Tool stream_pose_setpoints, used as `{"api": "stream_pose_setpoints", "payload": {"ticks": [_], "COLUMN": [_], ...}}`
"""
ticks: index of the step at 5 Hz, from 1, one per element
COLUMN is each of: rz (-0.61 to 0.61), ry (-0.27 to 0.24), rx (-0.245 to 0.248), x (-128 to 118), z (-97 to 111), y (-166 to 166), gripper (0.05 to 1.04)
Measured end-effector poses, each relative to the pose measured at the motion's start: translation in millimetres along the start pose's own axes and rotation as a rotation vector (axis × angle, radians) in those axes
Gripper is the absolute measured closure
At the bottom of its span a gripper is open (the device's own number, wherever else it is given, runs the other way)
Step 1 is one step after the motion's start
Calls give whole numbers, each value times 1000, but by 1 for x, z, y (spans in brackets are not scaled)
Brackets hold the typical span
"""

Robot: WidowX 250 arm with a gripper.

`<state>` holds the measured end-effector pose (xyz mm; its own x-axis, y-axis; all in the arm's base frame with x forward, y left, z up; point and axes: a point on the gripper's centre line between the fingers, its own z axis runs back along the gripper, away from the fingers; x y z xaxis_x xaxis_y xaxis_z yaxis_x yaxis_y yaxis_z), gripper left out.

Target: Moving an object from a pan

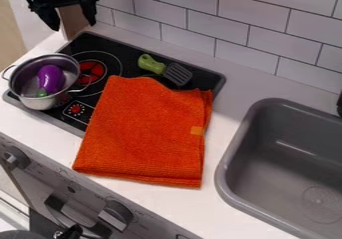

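Observation:
My black gripper (72, 24) hangs at the upper left, above and behind the pan, with its two fingers spread apart and nothing between them. A silver metal pan (39, 103) with two side handles stands on the left part of the black stove top. Inside it lies a purple eggplant (51, 78), its green stem end toward the near side of the pan. The gripper is well apart from both the pan and the eggplant.
An orange cloth (145, 133) covers the stove's right part and the counter before it. A green-handled spatula (165, 69) lies behind the cloth. At right is a grey sink (234, 155); a tiled wall (200, 20) runs along the back.

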<state>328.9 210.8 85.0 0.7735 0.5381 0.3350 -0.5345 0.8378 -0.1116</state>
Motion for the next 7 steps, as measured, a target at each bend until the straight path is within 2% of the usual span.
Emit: {"api": "stream_pose_setpoints", "payload": {"ticks": [1, 2, 3, 4, 5, 6, 7], "rz": [7, -11, -12, -32, -92, -141, -196], "ry": [36, 97, 91, 124, 135, 134, 136], "rx": [0, 4, -4, 17, 77, 109, 83], "x": [-9, -25, -24, -30, -31, -46, -62], "z": [-10, -15, 3, 11, 24, 14, 8], "y": [2, 3, 8, 18, 29, 44, 51], "gripper": [83, 83, 83, 83, 83, 83, 109]}}
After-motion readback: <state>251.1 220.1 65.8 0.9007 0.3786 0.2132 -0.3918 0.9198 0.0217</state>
